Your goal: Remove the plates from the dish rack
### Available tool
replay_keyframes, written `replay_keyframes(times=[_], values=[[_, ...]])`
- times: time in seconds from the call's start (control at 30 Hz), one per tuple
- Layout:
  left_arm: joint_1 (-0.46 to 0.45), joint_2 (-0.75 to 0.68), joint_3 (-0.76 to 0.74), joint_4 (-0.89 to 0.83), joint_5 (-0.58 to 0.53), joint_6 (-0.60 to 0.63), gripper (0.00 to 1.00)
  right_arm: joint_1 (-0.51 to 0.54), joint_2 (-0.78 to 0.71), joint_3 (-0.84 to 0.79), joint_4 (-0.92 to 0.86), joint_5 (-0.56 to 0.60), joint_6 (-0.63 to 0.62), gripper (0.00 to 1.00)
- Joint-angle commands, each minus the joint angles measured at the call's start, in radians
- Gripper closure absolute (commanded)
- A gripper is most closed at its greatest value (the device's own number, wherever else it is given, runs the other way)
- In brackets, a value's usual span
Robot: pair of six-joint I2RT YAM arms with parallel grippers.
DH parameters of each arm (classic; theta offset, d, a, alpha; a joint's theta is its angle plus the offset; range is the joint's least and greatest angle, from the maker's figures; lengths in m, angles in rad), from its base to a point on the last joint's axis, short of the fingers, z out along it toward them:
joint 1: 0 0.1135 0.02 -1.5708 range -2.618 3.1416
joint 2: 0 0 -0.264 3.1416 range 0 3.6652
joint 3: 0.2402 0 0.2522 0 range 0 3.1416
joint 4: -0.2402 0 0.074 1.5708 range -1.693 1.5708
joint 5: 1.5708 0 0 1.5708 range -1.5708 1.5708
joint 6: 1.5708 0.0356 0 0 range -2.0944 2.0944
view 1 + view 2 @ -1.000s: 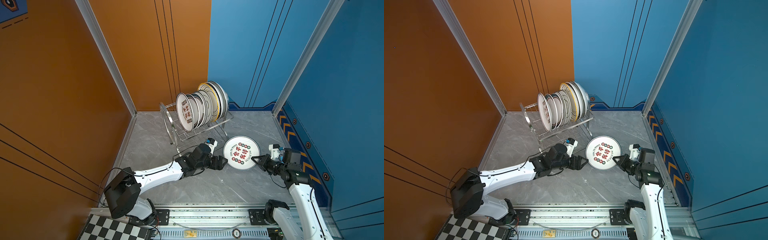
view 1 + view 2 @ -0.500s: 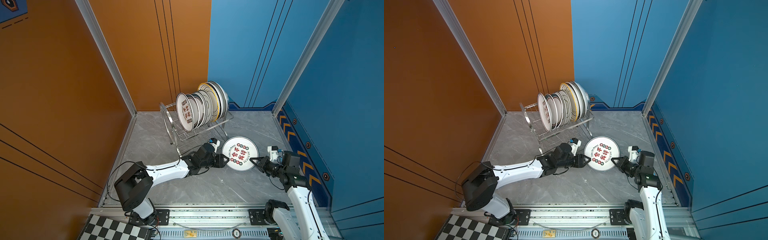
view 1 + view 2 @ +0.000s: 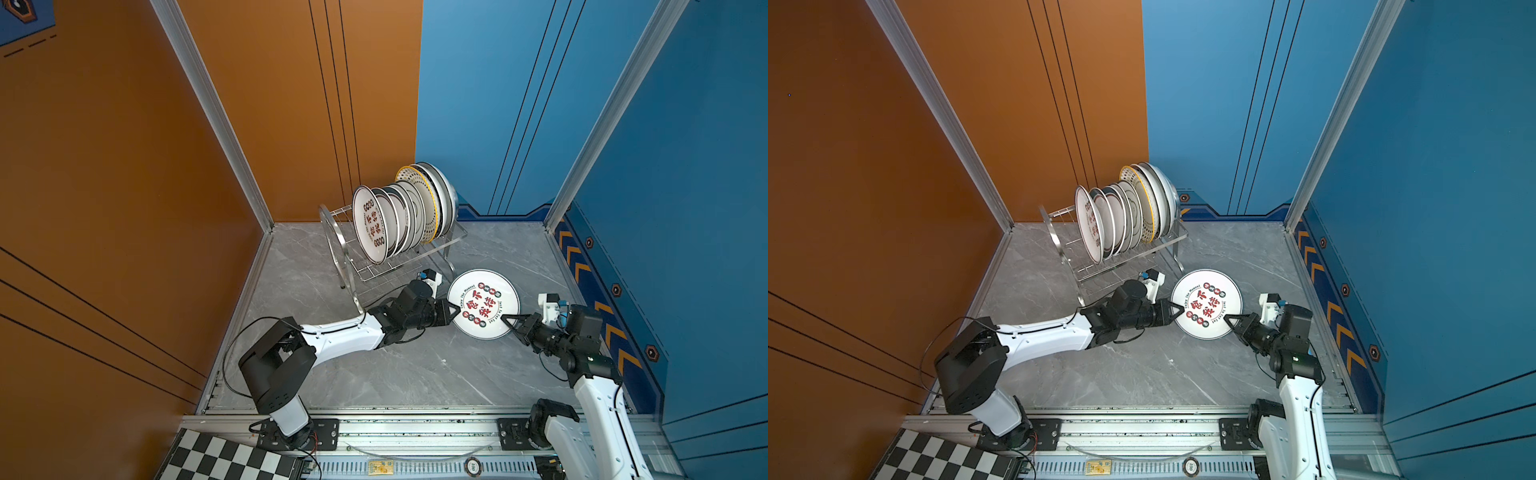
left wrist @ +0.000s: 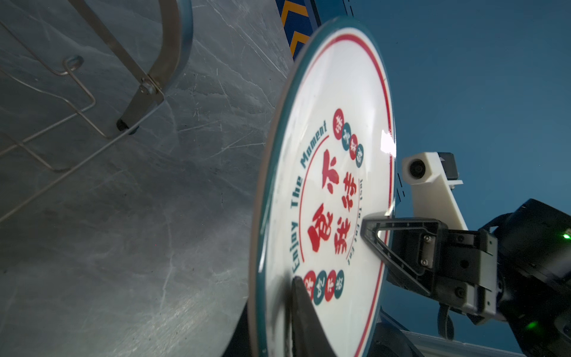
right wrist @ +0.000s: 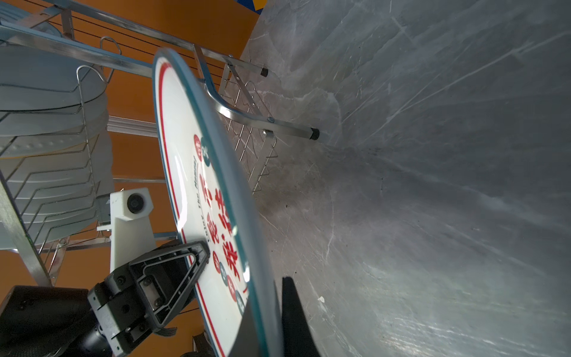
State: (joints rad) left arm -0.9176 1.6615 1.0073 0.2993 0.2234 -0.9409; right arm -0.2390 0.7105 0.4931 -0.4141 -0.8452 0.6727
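A teal-rimmed plate [image 3: 484, 305], white with a thin red ring, red Chinese characters and the words "Enjoy The Moment", was held face up just in front of the dish rack [image 3: 374, 272], beside its nearest end leg. It was pinched at opposite edges by the left gripper [image 3: 456, 310] and the right gripper [image 3: 504, 318]. The shiny two-tier wire rack stood upright on short legs. A closely packed row of white plates [image 3: 405, 216] stood on edge in its upper tier. The front plate [image 3: 371, 226] bore red-and-black characters, and a dotted yellow-rimmed plate [image 3: 426, 203] stood near the back.
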Motion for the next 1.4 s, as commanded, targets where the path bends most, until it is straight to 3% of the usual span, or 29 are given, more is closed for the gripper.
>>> replay_keyframes(times=[0.0,0.17,0.4,0.67,1.03,1.37], values=[[-0.042,0.043,0.050,-0.018,0.058,0.088,1.00,0.010,-0.002,0.002,0.046,-0.058,0.002,0.97],[-0.043,0.064,0.062,-0.018,0.068,0.079,1.00,-0.001,0.006,-0.004,0.055,-0.061,0.008,0.83],[-0.042,0.083,0.062,-0.019,0.056,0.074,1.00,-0.037,0.015,-0.013,0.056,-0.052,0.016,0.49],[-0.038,0.094,0.060,-0.019,0.033,0.056,1.00,-0.081,0.052,-0.027,0.029,0.029,0.009,0.26],[-0.039,0.137,0.082,-0.063,0.029,0.047,1.00,-0.203,0.037,0.029,-0.131,0.335,-0.050,0.14],[-0.041,0.194,0.088,-0.073,0.027,0.010,1.00,-0.217,0.036,0.052,-0.160,0.446,-0.086,0.12]])
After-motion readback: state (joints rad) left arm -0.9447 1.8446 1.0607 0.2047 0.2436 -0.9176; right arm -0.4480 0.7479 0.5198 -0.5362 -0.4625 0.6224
